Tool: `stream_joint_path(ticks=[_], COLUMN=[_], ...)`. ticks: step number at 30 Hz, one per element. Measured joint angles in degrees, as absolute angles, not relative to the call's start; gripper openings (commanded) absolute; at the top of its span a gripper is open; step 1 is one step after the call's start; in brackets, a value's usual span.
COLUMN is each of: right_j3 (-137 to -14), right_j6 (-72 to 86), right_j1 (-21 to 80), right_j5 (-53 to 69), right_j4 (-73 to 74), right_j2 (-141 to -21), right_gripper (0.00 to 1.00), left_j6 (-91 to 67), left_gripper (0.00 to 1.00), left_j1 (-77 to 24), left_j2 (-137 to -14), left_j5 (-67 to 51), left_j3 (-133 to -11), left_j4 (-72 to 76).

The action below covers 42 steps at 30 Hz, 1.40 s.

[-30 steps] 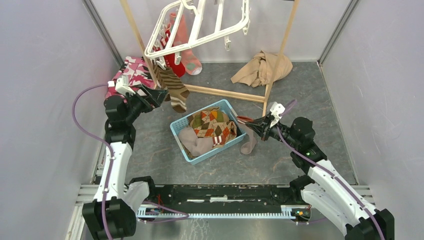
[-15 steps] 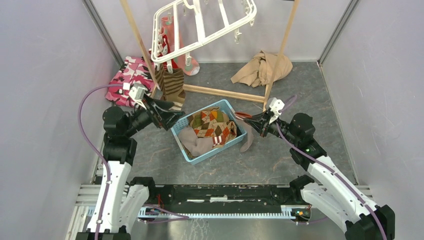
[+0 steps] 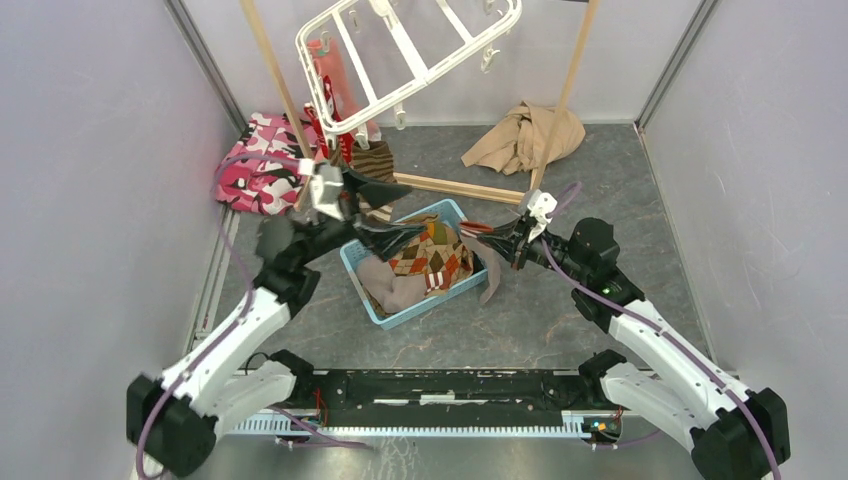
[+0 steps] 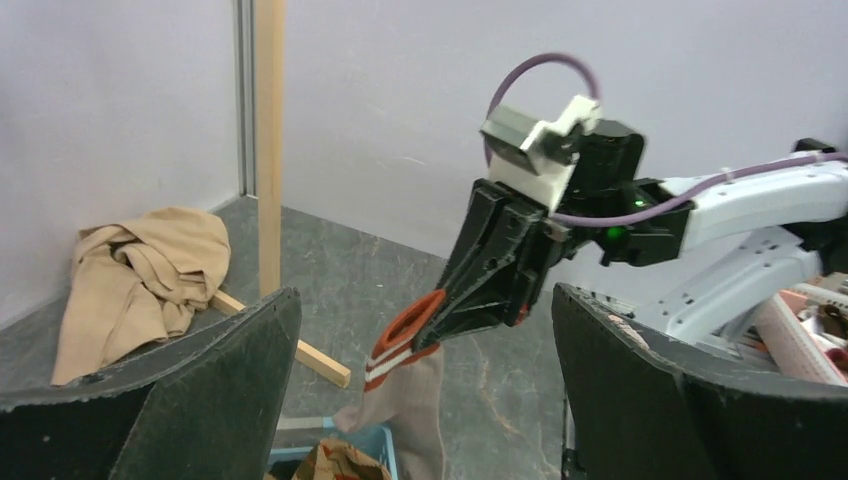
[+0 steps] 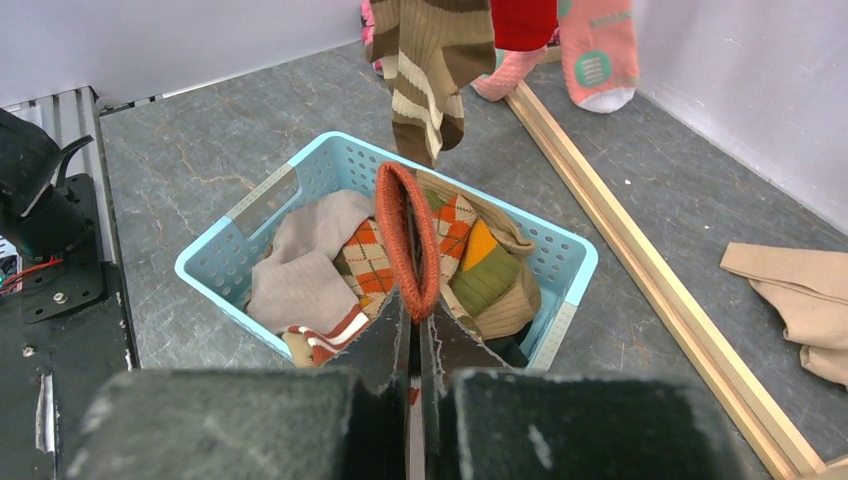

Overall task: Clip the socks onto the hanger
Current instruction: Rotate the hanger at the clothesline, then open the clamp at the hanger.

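Socks [image 5: 430,60] partly clipped to the hanger [image 3: 405,48]; your right fingers [image 5: 375,345] clench another sock [image 5: 405,240], left fingers [image 4: 200,380] released, more in basket [image 5: 225,270].

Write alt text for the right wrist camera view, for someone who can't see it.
The right gripper pinches an orange-cuffed sock by its cuff, in front of a light blue basket holding other socks. Behind, a brown-striped sock, a red sock and a pink sock hang down over the gray floor.
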<state>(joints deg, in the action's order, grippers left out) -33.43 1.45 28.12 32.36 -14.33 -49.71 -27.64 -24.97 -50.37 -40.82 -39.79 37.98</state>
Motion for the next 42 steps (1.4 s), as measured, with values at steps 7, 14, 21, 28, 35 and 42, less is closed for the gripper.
stream_joint_path(ticks=[7, 14, 21, 28, 35, 42], right_j3=[-33.80, -33.80, -33.80, -33.80, -33.80, -33.80], right_j6=[1.37, -0.01, -0.95, -1.34, -1.37, -1.37], right_j1=[28.29, 28.38, 28.38, 28.40, 28.40, 28.40], right_j5=[32.25, 30.85, 30.37, 30.33, 30.33, 30.35], right_j4=[-15.25, -14.48, -14.11, -14.02, -14.02, -14.04], right_j2=[-50.70, -47.57, -45.56, -45.19, -45.19, -45.21], right_gripper=[0.00, 0.00, 0.00, 0.00, 0.00, 0.01], left_j6=[-17.78, -11.35, -7.79, -8.29, -11.88, -15.22], left_gripper=[1.00, 1.00, 1.00, 1.00, 0.88, 0.86], left_j1=[-33.58, -33.85, -33.50, -28.60, -23.55, -22.50], left_j2=[-65.71, -72.71, -75.35, -74.54, -73.34, -71.99], left_j5=[-25.82, -15.73, -10.07, -9.98, -14.04, -18.74], left_j3=[-44.47, -46.33, -48.25, -48.27, -48.27, -49.28], left_j4=[41.28, 48.29, 51.96, 54.28, 57.56, 55.59])
